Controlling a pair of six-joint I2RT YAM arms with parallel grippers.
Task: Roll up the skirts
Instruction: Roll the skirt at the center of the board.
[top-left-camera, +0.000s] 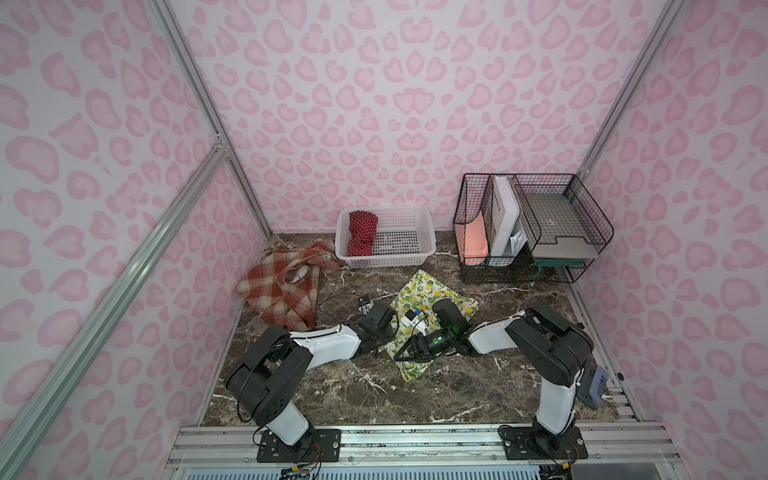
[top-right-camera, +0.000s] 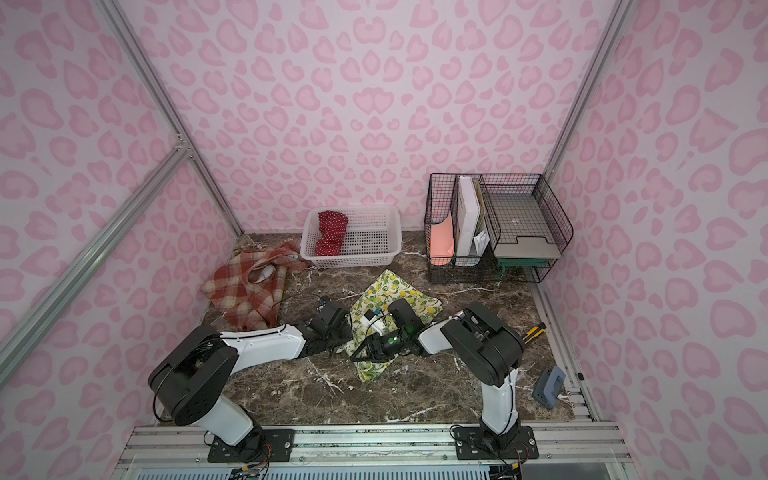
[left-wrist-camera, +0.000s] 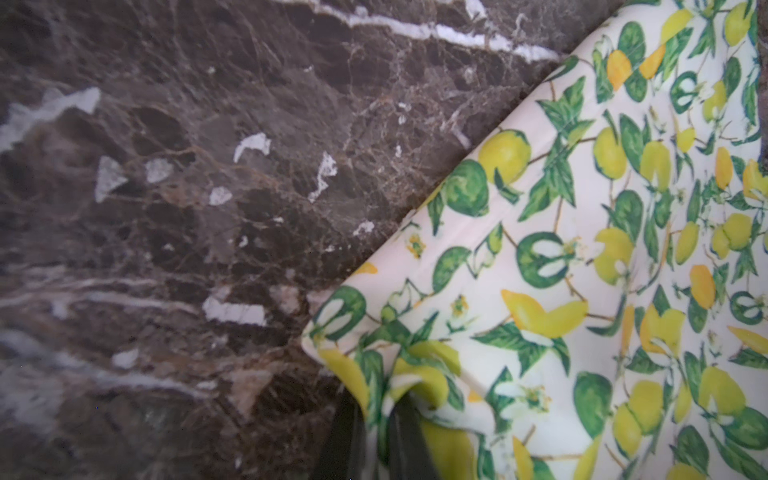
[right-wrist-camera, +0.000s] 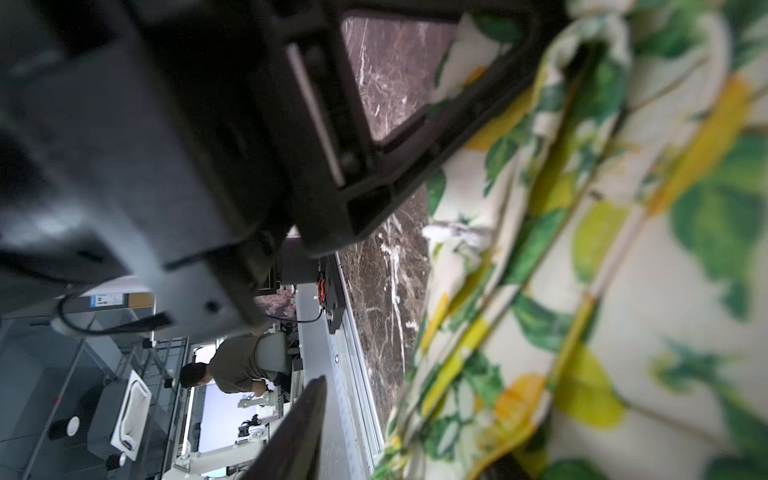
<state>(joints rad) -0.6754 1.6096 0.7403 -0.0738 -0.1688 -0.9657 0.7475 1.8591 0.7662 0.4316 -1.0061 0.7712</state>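
Nearest the arm bases, the left gripper (left-wrist-camera: 376, 449) is clamped on a corner fold of the lemon skirt (top-left-camera: 428, 291). Its dark fingers (left-wrist-camera: 345, 457) bunch the cloth just above the marble table (top-left-camera: 415, 395). I judge the pinch is there to lift that edge so a roll can start. Close beside it, the right gripper (top-left-camera: 405, 351) lies low over the same skirt, jaws standing apart with nothing caught between them, probably ready to take hold of the edge too. The skirt lies mid-table, spread diagonally and not yet rolled.

Farther back, by the left wall, the plaid skirt (top-left-camera: 282, 291) lies crumpled and waiting. Farthest, the polka-dot skirt (top-left-camera: 361, 239) sits bundled in the white basket (top-left-camera: 386, 261), which suggests finished rolls go there.

Only the left wrist view shows the pinch, which the wrist hides in both top views. The right wrist view shows the gap between that gripper's fingers and the cloth's layered folds. Only the top views show the other two skirts
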